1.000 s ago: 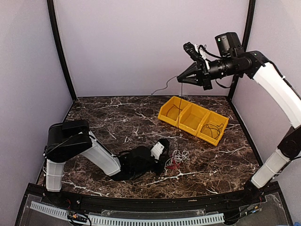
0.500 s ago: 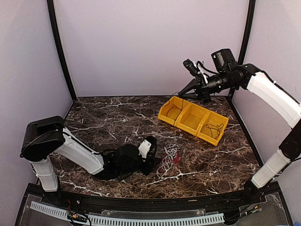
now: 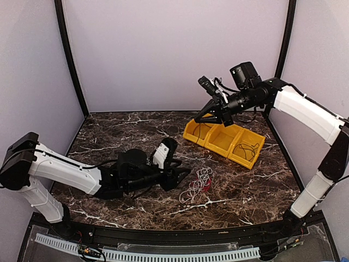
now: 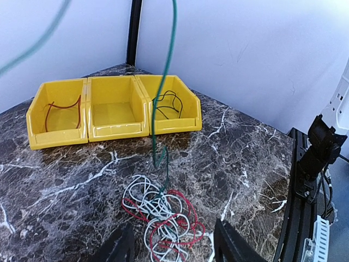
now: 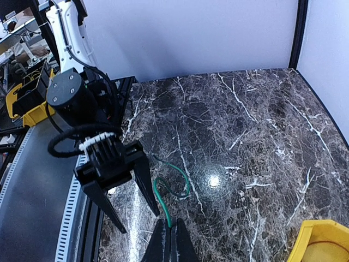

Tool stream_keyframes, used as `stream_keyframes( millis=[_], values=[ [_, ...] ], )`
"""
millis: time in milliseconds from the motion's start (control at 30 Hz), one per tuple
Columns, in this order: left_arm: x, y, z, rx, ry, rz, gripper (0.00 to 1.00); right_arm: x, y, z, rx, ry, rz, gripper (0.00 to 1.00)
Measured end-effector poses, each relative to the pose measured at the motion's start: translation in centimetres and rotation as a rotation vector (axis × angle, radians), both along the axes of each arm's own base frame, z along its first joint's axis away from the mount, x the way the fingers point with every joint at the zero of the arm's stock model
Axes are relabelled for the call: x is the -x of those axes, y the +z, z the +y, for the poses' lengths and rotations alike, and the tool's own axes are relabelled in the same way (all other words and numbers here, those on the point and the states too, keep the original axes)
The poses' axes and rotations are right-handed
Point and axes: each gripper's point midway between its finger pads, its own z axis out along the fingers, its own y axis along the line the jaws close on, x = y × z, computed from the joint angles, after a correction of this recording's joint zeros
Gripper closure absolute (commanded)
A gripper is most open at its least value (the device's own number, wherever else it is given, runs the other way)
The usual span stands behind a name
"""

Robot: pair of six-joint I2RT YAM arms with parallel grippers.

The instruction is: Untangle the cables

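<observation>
Marble tabletop (image 3: 109, 136) holds the cables (image 3: 199, 183), a white-and-red heap at 3 o'clock of the left gripper (image 3: 182, 173), whose jaws have spread and backed off toward 11 o'clock since a second ago. The right gripper (image 3: 199, 117), pinching a green wire (image 4: 163, 82), has dropped lower, toward 9 o'clock.

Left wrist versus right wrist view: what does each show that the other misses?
Only left wrist: the white and red cable tangle, and all three yellow bins, two holding a cable. Only right wrist: the left gripper seen from outside, jaws open, and the right gripper shut on the green cable. Both: that green cable, the marble table, a bin corner.
</observation>
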Motion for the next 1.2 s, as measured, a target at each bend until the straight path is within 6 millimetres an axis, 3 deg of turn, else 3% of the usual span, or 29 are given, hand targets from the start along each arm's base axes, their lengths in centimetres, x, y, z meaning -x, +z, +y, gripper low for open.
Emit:
stream_keyframes(
  millis=[200,400,667,1067,1100,1200],
  values=[
    [-1.2,0.0,-3.1,0.004,-0.011,-0.041,0.48,0.2,1.8,0.7,-0.034,0.020,-0.013,1.00],
    [-2.1,0.3,-4.8,0.019,-0.011,-0.095,0.50,0.5,2.7,0.8,-0.050,0.028,-0.007,1.00],
    [-3.2,0.7,-5.7,0.073,-0.008,-0.119,0.73,1.1,4.0,0.7,-0.076,0.039,-0.003,1.00],
    [-5.2,2.7,-6.3,0.140,-0.004,-0.148,0.92,1.8,5.5,0.4,-0.103,0.048,-0.019,1.00],
    [-5.2,2.7,-6.3,0.140,-0.006,-0.145,0.97,1.9,5.7,0.3,-0.105,0.048,-0.022,1.00],
    [-5.3,2.6,-6.3,0.146,-0.003,-0.136,1.00,2.0,6.0,0.2,-0.108,0.044,-0.031,0.90]
  ],
)
